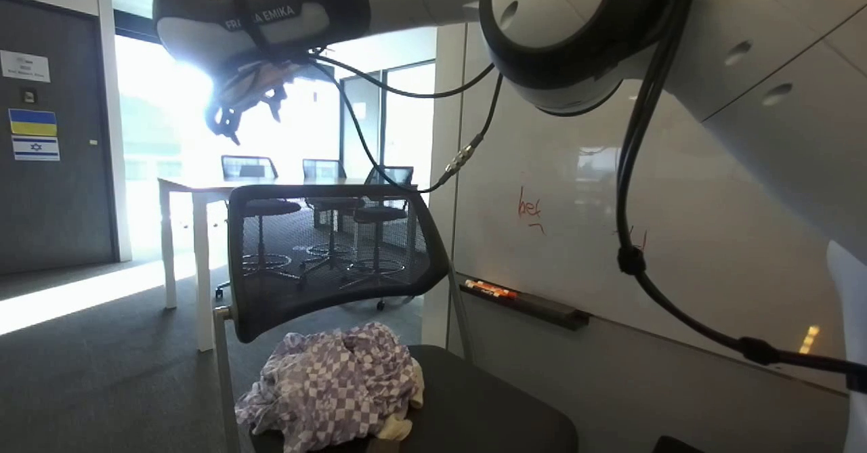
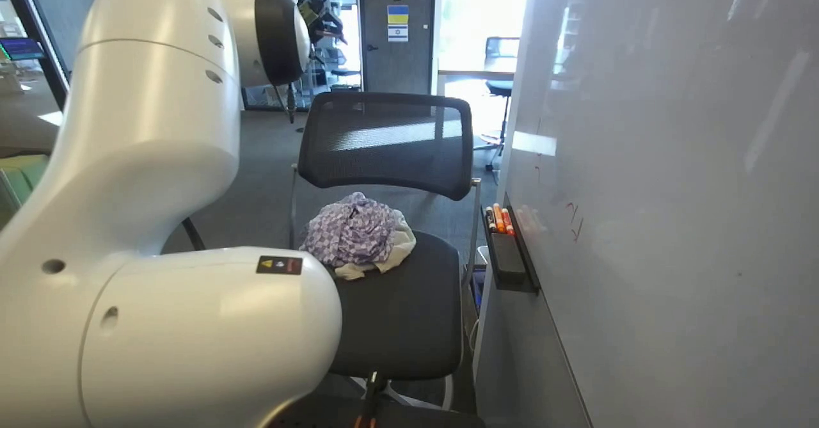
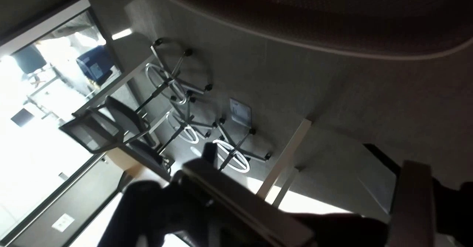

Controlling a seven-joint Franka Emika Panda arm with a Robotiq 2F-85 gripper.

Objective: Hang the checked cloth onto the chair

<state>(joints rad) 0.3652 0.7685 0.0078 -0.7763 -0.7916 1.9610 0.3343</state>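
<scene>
Gripper (image 1: 252, 117) spread wide with nothing in it, higher than the chair back (image 2: 385, 139). Cloth (image 1: 332, 385) lies heaped on the seat (image 1: 494, 399), cream fabric (image 2: 402, 250) showing at its edge; none hangs over the chair back, so the hanging seems undone: grasp, lift and drape all remain. Whiteboard (image 2: 665, 178) stands just beside, markers (image 1: 491, 289) on its ledge (image 1: 520, 308); the chair back probably bars a straight path to the cloth.
</scene>
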